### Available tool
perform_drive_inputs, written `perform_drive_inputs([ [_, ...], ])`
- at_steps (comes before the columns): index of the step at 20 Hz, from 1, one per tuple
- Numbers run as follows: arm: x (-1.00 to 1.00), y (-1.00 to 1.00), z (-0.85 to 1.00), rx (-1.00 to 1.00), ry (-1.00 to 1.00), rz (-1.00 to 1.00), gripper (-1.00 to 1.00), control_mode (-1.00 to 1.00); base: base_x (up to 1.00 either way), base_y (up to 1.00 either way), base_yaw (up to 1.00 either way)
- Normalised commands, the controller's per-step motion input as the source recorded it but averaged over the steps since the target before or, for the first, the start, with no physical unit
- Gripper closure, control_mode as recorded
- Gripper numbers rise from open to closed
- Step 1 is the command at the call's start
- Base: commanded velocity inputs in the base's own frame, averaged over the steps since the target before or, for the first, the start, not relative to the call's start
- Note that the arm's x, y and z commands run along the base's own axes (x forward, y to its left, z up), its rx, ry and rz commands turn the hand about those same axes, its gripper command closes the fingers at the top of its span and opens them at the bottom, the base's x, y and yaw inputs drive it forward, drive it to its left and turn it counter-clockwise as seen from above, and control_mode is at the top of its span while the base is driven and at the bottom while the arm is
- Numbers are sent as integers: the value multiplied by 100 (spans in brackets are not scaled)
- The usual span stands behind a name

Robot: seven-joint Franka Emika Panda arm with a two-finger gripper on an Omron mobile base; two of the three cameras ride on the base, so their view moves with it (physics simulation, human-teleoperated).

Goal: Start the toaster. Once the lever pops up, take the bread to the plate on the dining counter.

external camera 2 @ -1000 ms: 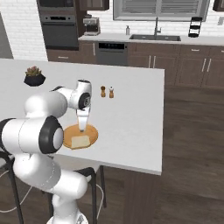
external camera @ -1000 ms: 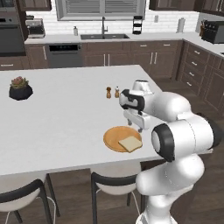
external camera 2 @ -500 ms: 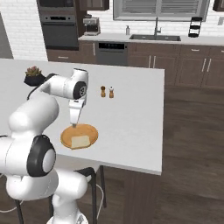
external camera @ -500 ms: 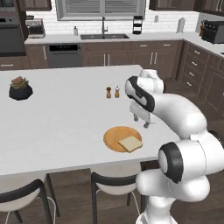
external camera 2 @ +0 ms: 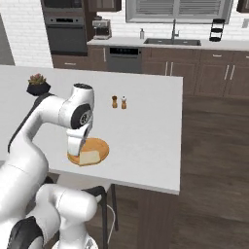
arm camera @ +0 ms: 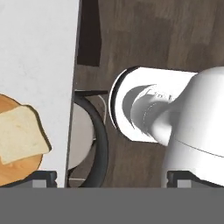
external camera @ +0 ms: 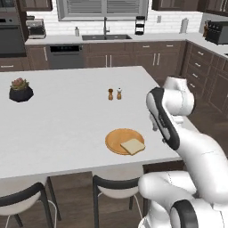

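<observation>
Bread (external camera: 133,146) is seen lying flat on the plate (external camera: 118,138), on the part of the disc nearest the counter (external camera: 62,120) edge. The plate is set on the counter near that edge, with two small shakers (external camera: 115,94) placed farther in from it and a potted plant (external camera: 20,89) well apart toward the far side. The pincer (arm camera: 111,178) is spread wide and nothing is held between its tips. A stool (arm camera: 93,144) is seen below the counter edge near the plate.
</observation>
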Motion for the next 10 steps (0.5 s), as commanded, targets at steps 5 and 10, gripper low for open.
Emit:
perform_drive_inputs([
  [5,-80,-20,5,-6,-14,1,-100,-100,0,0,0],
  [10,-27,-3,0,-11,-1,9,-100,-100,0,0,0],
])
